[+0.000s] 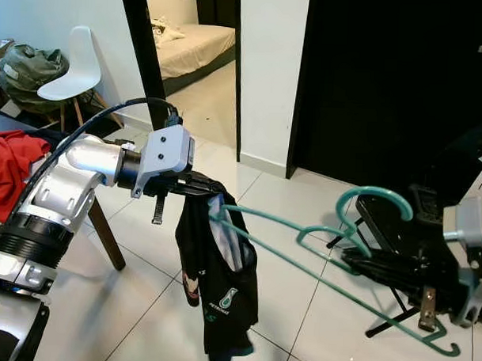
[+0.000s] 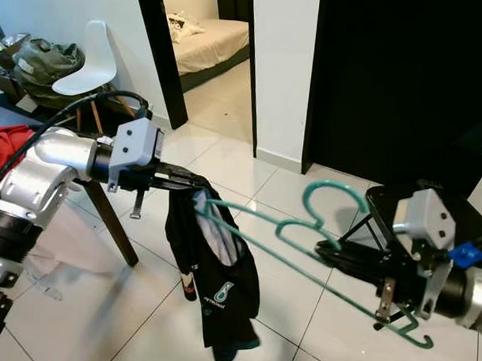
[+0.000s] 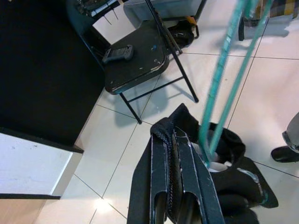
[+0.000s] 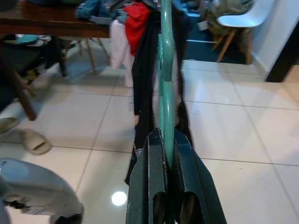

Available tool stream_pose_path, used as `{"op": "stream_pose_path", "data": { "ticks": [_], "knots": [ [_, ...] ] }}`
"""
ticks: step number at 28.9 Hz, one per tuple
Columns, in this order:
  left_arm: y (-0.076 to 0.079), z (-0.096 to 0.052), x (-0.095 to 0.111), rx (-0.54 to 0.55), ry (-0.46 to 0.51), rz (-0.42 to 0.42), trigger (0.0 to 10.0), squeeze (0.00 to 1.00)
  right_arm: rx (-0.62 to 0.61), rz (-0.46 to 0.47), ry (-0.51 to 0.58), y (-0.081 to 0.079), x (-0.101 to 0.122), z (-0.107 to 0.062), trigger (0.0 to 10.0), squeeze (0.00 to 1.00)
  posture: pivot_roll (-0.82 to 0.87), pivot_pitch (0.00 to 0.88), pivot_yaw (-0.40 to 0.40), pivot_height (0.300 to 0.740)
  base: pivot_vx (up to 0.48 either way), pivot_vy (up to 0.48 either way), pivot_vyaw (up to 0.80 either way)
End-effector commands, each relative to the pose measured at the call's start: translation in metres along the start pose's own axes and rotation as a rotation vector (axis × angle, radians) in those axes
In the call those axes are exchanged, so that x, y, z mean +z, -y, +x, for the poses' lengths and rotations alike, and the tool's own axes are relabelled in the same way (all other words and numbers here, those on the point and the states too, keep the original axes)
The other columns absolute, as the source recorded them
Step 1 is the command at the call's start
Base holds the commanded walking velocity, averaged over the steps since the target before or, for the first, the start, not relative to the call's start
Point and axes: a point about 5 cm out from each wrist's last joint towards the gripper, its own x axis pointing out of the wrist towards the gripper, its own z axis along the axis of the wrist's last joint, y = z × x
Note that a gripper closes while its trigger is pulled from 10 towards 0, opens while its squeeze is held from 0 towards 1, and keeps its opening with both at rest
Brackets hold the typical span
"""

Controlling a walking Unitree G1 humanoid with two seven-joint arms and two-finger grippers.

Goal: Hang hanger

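Note:
A teal plastic hanger [image 1: 303, 230] lies slantwise in mid-air between my two arms, hook [image 1: 375, 195] pointing up. My right gripper [image 1: 357, 260] is shut on the hanger's bars near the hook; the right wrist view has the green hanger [image 4: 164, 70] pinched between the black fingers [image 4: 154, 158]. The hanger's far arm pokes into the opening of a black shirt [image 1: 218, 283] with a small green logo. This shirt hangs limp from my left gripper [image 1: 201, 185], which is shut on its bunched upper edge [image 3: 170, 135].
A black folding chair [image 3: 135, 56] carrying a small grey device stands behind the hanger at right. A wooden table [image 1: 104, 231] with a red cloth [image 1: 8, 168] is at left, a white chair [image 1: 70, 71] beyond it. An open doorway [image 1: 194, 44] leads to a bedroom. Slippers [image 4: 32, 140] lie on the tiled floor.

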Motion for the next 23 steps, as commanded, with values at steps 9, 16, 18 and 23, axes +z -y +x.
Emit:
{"op": "stream_pose_path", "data": {
  "ticks": [9,16,18,23],
  "knots": [
    [-0.004,0.003,0.005,0.027,0.017,0.019,10.0,0.00,0.058,0.001,-0.031,-0.007,-0.007,0.025,10.0,0.00,-0.09,0.000,0.078,0.740,0.000,0.000,0.00],
    [-0.003,0.009,0.022,-0.008,0.124,0.010,10.0,0.00,0.006,0.015,-0.038,-0.003,-0.015,0.042,10.0,0.00,-0.09,0.000,0.077,0.740,0.000,0.000,0.00],
    [-0.001,0.013,0.028,-0.031,0.164,0.006,10.0,0.00,-0.010,0.020,-0.029,-0.002,-0.016,0.047,10.0,0.00,-0.09,0.000,0.075,0.740,0.000,0.000,0.00],
    [0.008,0.026,0.051,-0.103,0.276,0.008,10.0,0.00,-0.089,0.032,-0.018,0.008,-0.018,0.055,10.0,0.00,-0.09,0.000,0.074,0.740,0.000,0.000,0.00]
  ]
}}
